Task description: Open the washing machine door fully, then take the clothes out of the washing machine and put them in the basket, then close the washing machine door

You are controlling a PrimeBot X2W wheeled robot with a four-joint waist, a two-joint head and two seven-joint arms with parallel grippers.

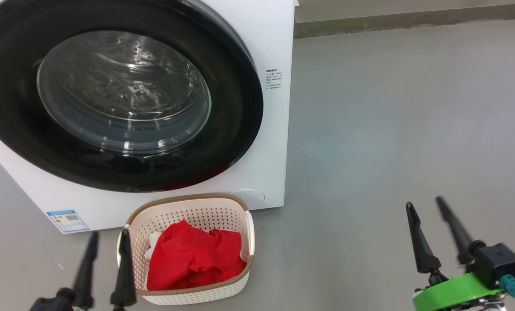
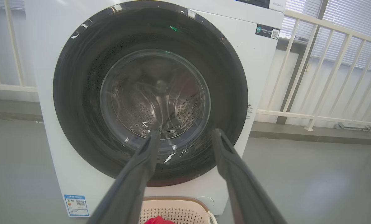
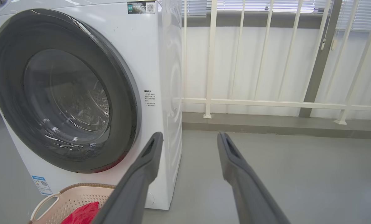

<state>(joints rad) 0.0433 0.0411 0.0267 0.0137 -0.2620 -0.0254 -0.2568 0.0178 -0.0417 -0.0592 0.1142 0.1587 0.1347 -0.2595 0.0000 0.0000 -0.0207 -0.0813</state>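
DOOR: washing machine door (image 1: 119, 93) flush, judged shut | LOAD: red clothes (image 1: 192, 255) in basket (image 1: 236, 283) | CLAWS: left gripper (image 1: 109, 233), right gripper (image 1: 424, 202) both spread apart, empty | LEFT: apparently nothing

From the head, the washing machine door (image 1: 123, 95) and the basket (image 1: 184, 197) below it are viewed steeply downward, close in. The door is faced squarely and near from the left wrist, and obliquely, apparently from farther right, from the right wrist. Door and basket are shared by all three.
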